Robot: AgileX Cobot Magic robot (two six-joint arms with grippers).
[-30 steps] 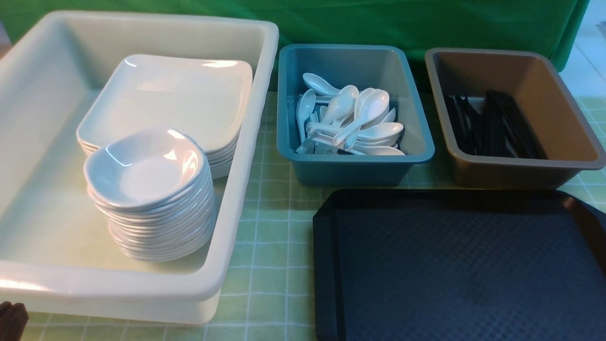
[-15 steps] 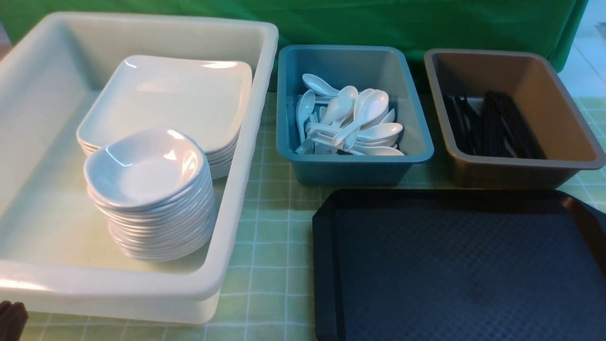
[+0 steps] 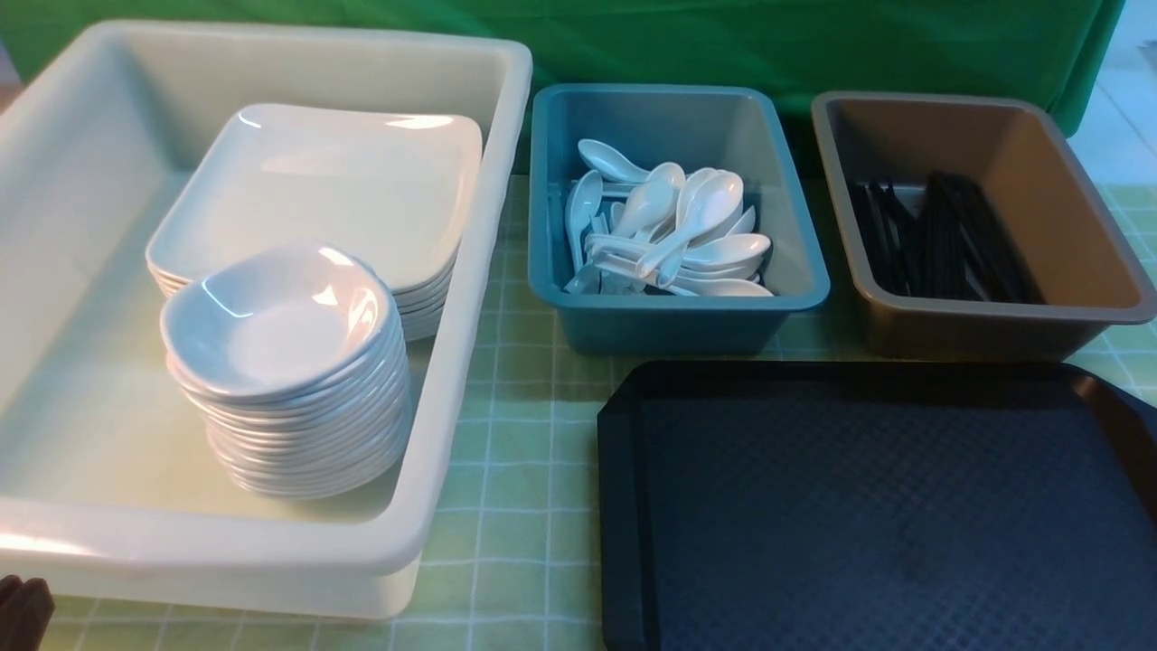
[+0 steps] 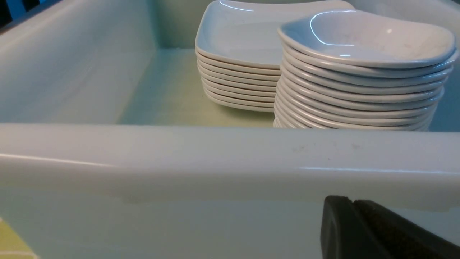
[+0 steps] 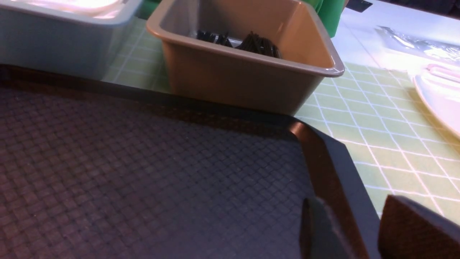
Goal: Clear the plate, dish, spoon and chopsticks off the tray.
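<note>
Tray [image 3: 868, 515] sitting bare at desk's near right edge, long axis running along that edge; nothing remaining on it.

Plates [image 3: 334, 190] and dishes [image 3: 280, 362] stacking in white tub [image 3: 470, 362] at left; spoons [image 3: 669, 231] piling in blue bin [image 3: 678, 321], handles pointing mixed ways; chopsticks [image 3: 940, 235] lying in brown bin [image 3: 985, 325], long axes running front to back.

Left gripper [image 4: 377, 230] resting narrow, holding nothing, just outside tub's near wall.

Right gripper [image 5: 363, 230] hovering above tray's right rim, jaws part open; not gripping rim.

Judgement: clearing looking finished; right arm nearer tray.
</note>
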